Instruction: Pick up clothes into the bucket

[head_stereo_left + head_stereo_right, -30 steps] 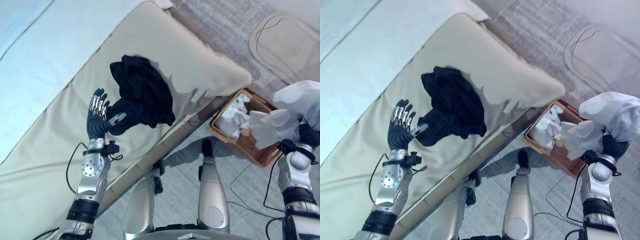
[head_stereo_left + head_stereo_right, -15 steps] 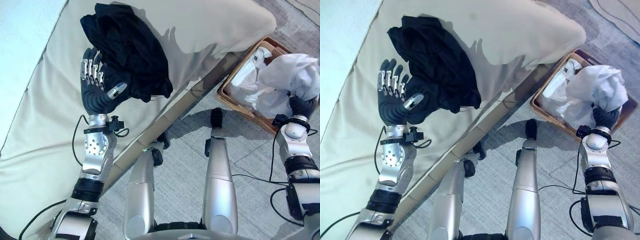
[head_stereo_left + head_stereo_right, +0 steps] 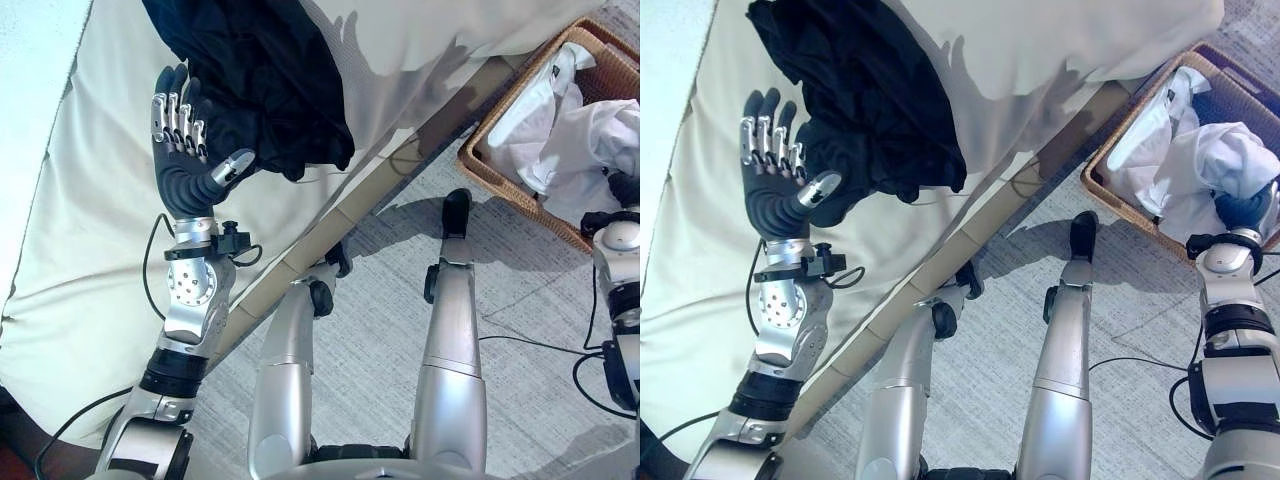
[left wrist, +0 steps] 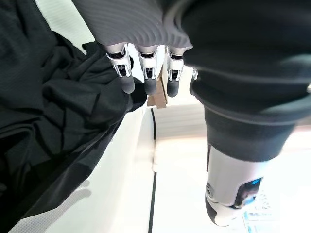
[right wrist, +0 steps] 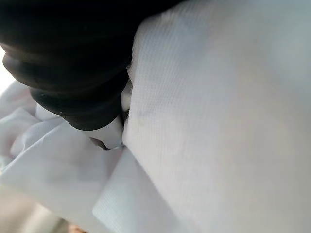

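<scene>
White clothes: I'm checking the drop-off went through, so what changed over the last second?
The right hand carried the white clothes from above the floor down into the basket; its fingers are buried in cloth, so release is unclear. The left hand stayed open beside the black clothes on the bed. The camera tilted.

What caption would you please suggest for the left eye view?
Left hand open beside the black garment on the bed; white clothes in the wicker basket.
</scene>
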